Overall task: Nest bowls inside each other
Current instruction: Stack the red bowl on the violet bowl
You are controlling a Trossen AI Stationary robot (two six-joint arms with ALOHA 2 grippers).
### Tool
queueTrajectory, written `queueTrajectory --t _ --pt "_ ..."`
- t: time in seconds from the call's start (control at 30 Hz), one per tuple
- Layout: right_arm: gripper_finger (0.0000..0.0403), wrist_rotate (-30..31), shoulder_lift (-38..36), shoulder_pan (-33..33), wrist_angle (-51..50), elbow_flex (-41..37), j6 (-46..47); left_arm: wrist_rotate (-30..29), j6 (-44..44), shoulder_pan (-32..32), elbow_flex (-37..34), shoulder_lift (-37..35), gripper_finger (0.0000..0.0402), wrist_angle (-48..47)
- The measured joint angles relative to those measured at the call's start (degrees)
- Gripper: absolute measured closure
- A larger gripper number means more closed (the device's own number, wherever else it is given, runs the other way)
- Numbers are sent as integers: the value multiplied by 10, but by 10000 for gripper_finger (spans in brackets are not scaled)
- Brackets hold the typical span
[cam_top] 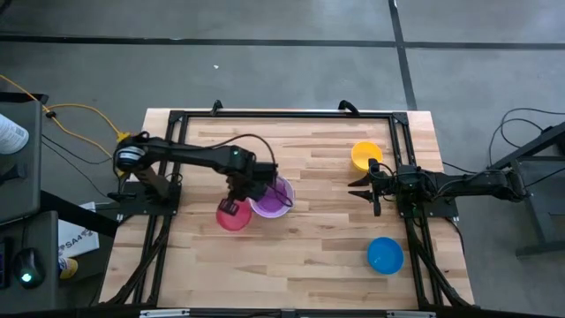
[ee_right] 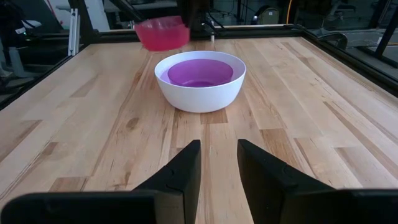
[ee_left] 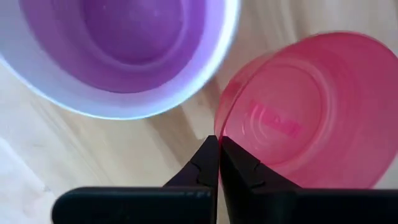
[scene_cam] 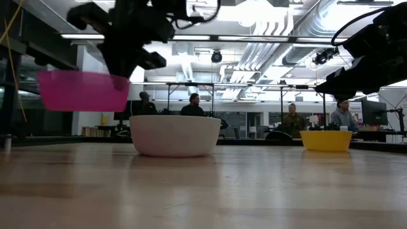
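Observation:
A red-pink bowl (scene_cam: 82, 90) hangs above the table, with my left gripper (ee_left: 219, 146) shut on it. Just beside it, a white bowl (ee_right: 200, 93) stands on its base in the middle of the table with a purple bowl (ee_right: 200, 73) nested inside. In the high view the pink bowl (cam_top: 233, 216) lies to the near left of the white bowl (cam_top: 271, 201). A yellow bowl (cam_top: 365, 155) stands at the far right and a blue bowl (cam_top: 385, 255) at the near right. My right gripper (cam_top: 366, 185) waits open at the table's right side, next to the yellow bowl. My left gripper pinches the pink bowl's rim (ee_left: 222, 124) between its two fingers (ee_left: 202, 165), one finger inside the bowl and one outside. The fingers come from above, pointing down. The bowl is lifted clear of the table, mouth up and about level.
Black frame rails (cam_top: 282, 115) run along the table's far edge and sides. Bare wood lies in the table's near middle (cam_top: 300, 265). People sit in the room beyond the table (scene_cam: 193, 105).

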Motion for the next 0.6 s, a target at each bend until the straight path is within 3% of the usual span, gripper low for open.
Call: queueTrajectory --t 0.33,0.6 --pt "305 0 0 0 0 0 0 -19 52 39 78 53 402 6" --pt "305 0 0 0 0 0 0 -37 48 72 83 52 402 43"
